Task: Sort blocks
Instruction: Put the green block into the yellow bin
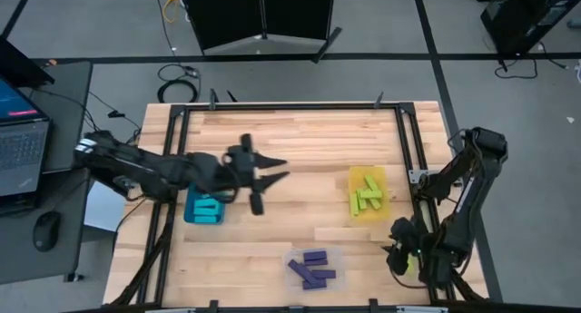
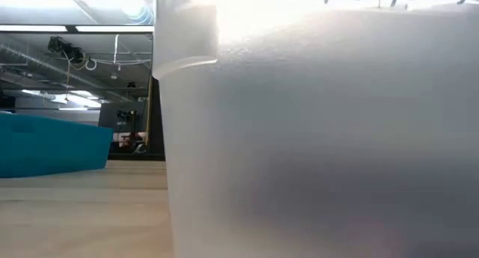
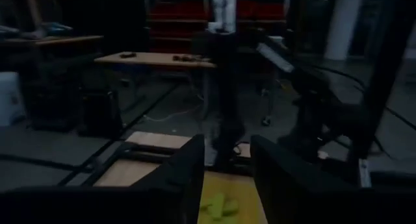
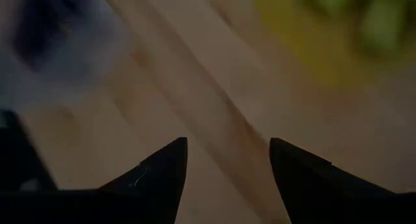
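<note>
Above the table's middle, my left gripper (image 1: 275, 171) hung spread and empty, my right gripper (image 4: 227, 178) likewise parted, while binned yellow-green blocks (image 1: 366, 196) lay mostly lengthwise front-to-back.

I see the left gripper (image 1: 272, 171) spread open mid-frame, beside the teal bin (image 1: 205, 209) — right gripper (image 1: 400, 249) moving at the lower right of the desk (image 1: 300, 141).

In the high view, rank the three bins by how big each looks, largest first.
1. Clear bin, holding purple blocks; its edges are faint, so this is unsure.
2. Yellow bin, holding green blocks.
3. Teal bin, but the left gripper and arm overlap it, so it may match the yellow one.
</note>
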